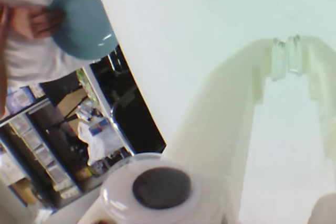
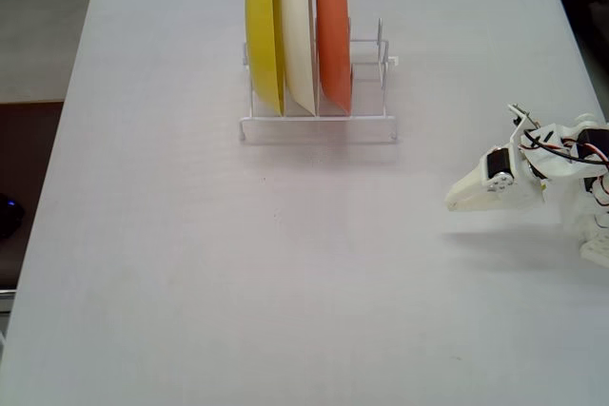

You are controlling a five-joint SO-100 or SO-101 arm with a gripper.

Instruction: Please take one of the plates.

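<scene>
Your gripper [image 2: 455,203] sits clenched on nothing, as far as the blur shows, well apart from the rack [image 2: 319,123], while the blue-grey plate [image 1: 84,22] is in a person's hand [image 1: 37,22], so the handover looks finished and you probably only need to park.

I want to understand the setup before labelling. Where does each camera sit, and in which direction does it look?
Wrist view: rides on the arm, looks along the gripper across the white table; beyond the edge a person's hand holds a blue-grey plate.
Fixed view: stands above, looks down on the table, the rack with yellow, cream-white and orange plates, and the arm at right.
Shared: table and gripper only.
</scene>
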